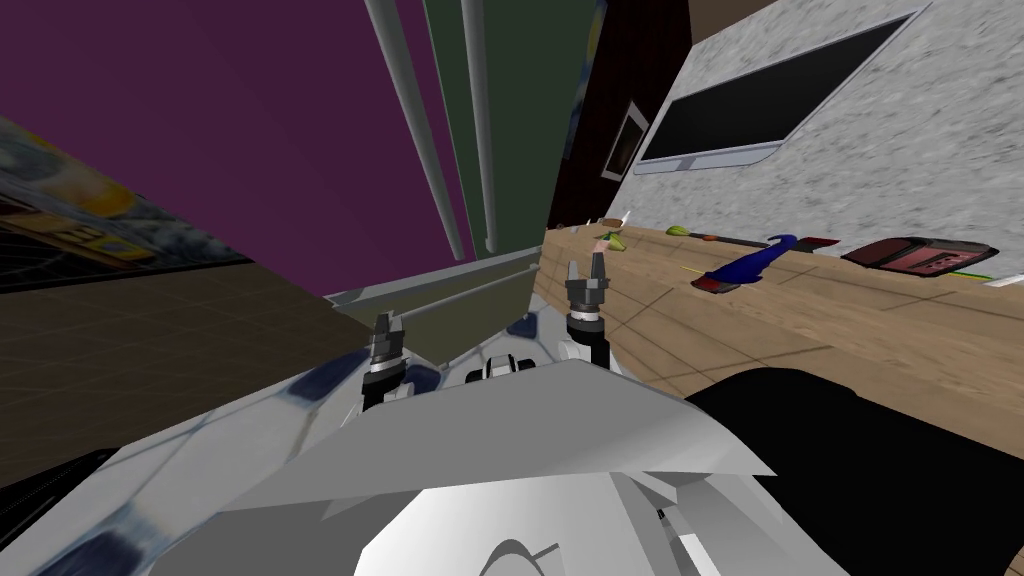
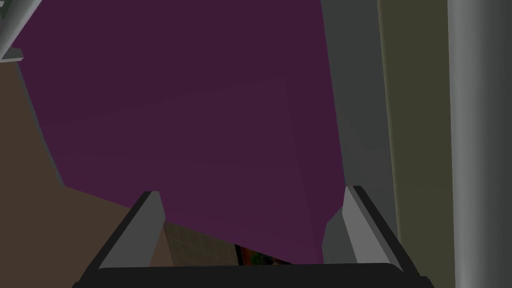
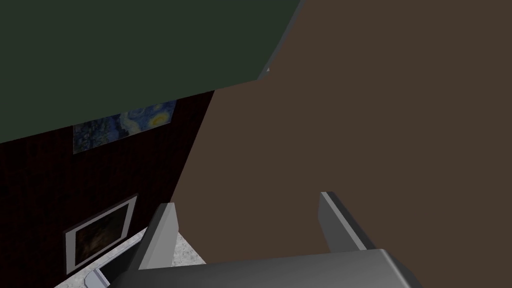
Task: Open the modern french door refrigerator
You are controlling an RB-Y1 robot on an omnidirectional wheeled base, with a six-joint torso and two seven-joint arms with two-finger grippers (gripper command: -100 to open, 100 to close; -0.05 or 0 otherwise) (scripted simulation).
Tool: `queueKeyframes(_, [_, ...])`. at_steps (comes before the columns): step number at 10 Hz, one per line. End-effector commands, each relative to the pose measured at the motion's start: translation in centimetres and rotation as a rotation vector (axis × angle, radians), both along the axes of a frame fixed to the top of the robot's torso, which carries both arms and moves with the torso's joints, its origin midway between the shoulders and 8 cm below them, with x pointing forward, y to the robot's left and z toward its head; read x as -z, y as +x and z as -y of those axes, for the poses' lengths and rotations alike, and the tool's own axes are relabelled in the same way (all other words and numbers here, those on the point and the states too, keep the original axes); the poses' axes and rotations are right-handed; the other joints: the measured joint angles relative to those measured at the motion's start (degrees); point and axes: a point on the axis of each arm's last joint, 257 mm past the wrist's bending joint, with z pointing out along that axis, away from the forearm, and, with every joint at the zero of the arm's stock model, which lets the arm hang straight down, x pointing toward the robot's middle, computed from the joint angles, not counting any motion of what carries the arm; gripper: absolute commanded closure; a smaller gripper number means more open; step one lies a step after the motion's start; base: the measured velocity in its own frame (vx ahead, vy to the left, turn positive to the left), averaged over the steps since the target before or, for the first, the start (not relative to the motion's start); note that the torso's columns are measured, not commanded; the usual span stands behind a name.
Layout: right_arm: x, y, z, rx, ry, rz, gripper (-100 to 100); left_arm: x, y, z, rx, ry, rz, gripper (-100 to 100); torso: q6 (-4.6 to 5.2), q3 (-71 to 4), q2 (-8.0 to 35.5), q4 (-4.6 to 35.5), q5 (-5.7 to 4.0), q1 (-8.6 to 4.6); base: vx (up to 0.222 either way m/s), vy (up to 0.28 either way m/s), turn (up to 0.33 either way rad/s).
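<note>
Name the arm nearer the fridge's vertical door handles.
Left. The left arm sits in front of the lower drawer, the drawer's handle beside its jaws; the right arm is past the fridge's edge, by the counter.

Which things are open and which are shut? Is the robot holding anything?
refrigerator: doors look shut, no gap showing.
door handles: untouched, no gripper on them.
left gripper: open, empty, with the lower drawer's handle off to its side.
right gripper: open, empty.
</note>
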Motion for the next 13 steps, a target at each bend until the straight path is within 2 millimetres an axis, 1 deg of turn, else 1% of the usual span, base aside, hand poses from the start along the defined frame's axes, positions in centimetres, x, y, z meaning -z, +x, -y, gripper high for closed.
queueKeyframes(1, [0.0, 0.0, 0.0, 0.000, 0.000, 0.000, 0, 1.9, -0.5, -0.6, -0.014, -0.022, -0.014, -100, 0.00, 0.0, 0.1, 0.0, 0.01, 0.06, 0.067, -0.004, 0.039])
queueKeyframes(2, [0.0, 0.0, 0.0, 0.000, 0.000, 0.000, 0, 2.1, -0.5, -0.7, -0.015, -0.023, -0.018, -100, -0.01, 0.0, 0.0, 0.0, 0.02, 0.07, 0.058, -0.001, 0.022])
queueKeyframes(3, [0.0, 0.0, 0.0, 0.000, 0.000, 0.000, 0, 2.9, -0.8, -0.9, -0.022, -0.036, -0.016, -100, 0.01, 0.0, 0.0, 0.0, 0.02, 0.07, 0.060, 0.001, 0.037])
queueKeyframes(4, [0.0, 0.0, 0.0, 0.000, 0.000, 0.000, 0, 3.2, -0.8, -1.0, -0.024, -0.038, -0.023, -100, 0.00, 0.0, 0.0, 0.0, 0.02, 0.05, 0.055, -0.002, 0.022])
queueKeyframes(5, [0.0, 0.0, 0.0, 0.000, 0.000, 0.000, 0, 4.1, -1.1, -1.2, -0.031, -0.052, -0.025, -100, 0.01, 0.0, 0.0, 0.0, 0.01, 0.02, 0.066, -0.008, 0.036])
queueKeyframes(6, [0.0, 0.0, 0.0, 0.000, 0.000, 0.000, 0, 4.4, -1.4, -1.3, -0.036, -0.062, -0.016, -100, 0.00, 0.0, -0.1, 0.0, 0.00, 0.00, 0.101, -0.011, 0.060])
queueKeyframes(8, [0.0, 0.0, 0.0, 0.000, 0.000, 0.000, 0, 6.0, -1.8, -1.6, -0.048, -0.080, -0.037, -100, 0.00, 0.0, 0.0, 0.0, 0.00, 0.01, 0.073, -0.015, 0.032])
queueKeyframes(9, [0.0, 0.0, 0.0, 0.000, 0.000, 0.000, 0, 6.1, -1.8, -1.6, -0.049, -0.081, -0.039, -100, 0.08, -0.1, -0.2, -0.1, 0.14, 0.20, 0.039, -0.009, 0.021])
queueKeyframes(10, [0.0, 0.0, 0.0, 0.000, 0.000, 0.000, 0, 6.8, -2.1, -1.7, -0.055, -0.093, -0.039, -100, 0.11, -0.1, -0.3, -0.2, 0.23, 0.34, 0.050, -0.005, 0.036])
queueKeyframes(11, [0.0, 0.0, 0.0, 0.000, 0.000, 0.000, 0, 7.0, -2.2, -1.8, -0.056, -0.095, -0.044, -100, 0.14, -0.2, -0.5, -0.3, 0.33, 0.40, 0.045, -0.003, 0.021])
queueKeyframes(13, [0.0, 0.0, 0.0, 0.000, 0.000, 0.000, 0, 8.3, -2.8, -1.9, -0.068, -0.118, -0.046, -100, 0.15, -0.4, -0.8, -0.5, 0.49, 0.58, 0.062, -0.007, 0.031])
